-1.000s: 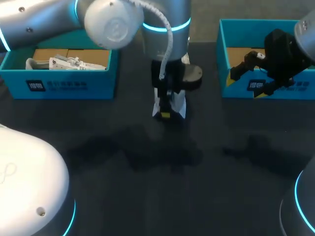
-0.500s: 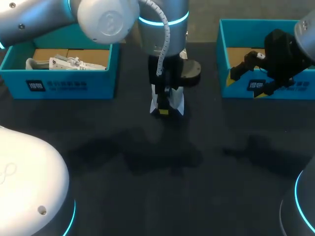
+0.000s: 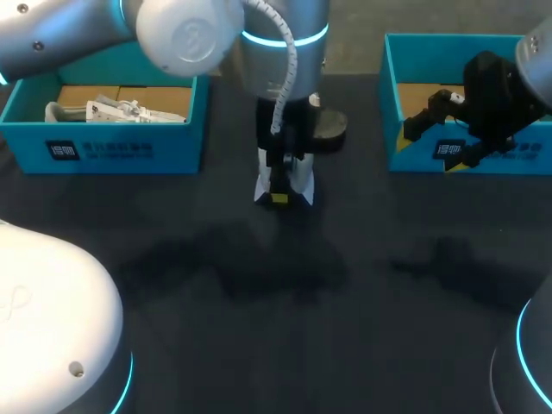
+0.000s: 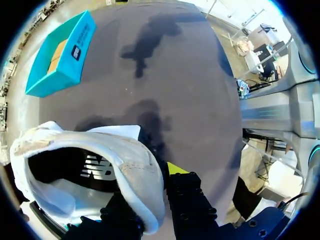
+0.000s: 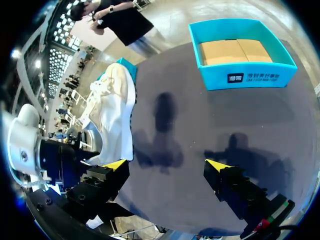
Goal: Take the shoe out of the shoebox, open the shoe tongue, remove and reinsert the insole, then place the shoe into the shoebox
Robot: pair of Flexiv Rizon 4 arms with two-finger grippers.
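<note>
The white shoe (image 3: pixel 299 185) hangs upright over the middle of the dark table, its dark sole (image 3: pixel 331 126) facing down. My left gripper (image 3: pixel 279 197) comes down from above and is shut on the shoe's heel collar. In the left wrist view the padded collar (image 4: pixel 142 180) sits between the fingers of the left gripper (image 4: pixel 152 190), with one yellow tip (image 4: pixel 175 167) showing beside it and the shoe's dark opening (image 4: pixel 65 165) in view. My right gripper (image 3: pixel 429 148) stands open over the front wall of the right shoebox (image 3: pixel 448 37). In its own view the right gripper (image 5: pixel 166 165) holds nothing, with the shoe (image 5: pixel 117 107) ahead of it.
A blue shoebox (image 3: pixel 112 151) at the far left holds something white (image 3: pixel 112 110) on cardboard. The right shoebox shows a cardboard floor (image 3: pixel 423 95). The dark tabletop (image 3: pixel 285 285) stretches towards the near edge.
My left arm has carried the shoe a little to the left. The right arm has kept still.
</note>
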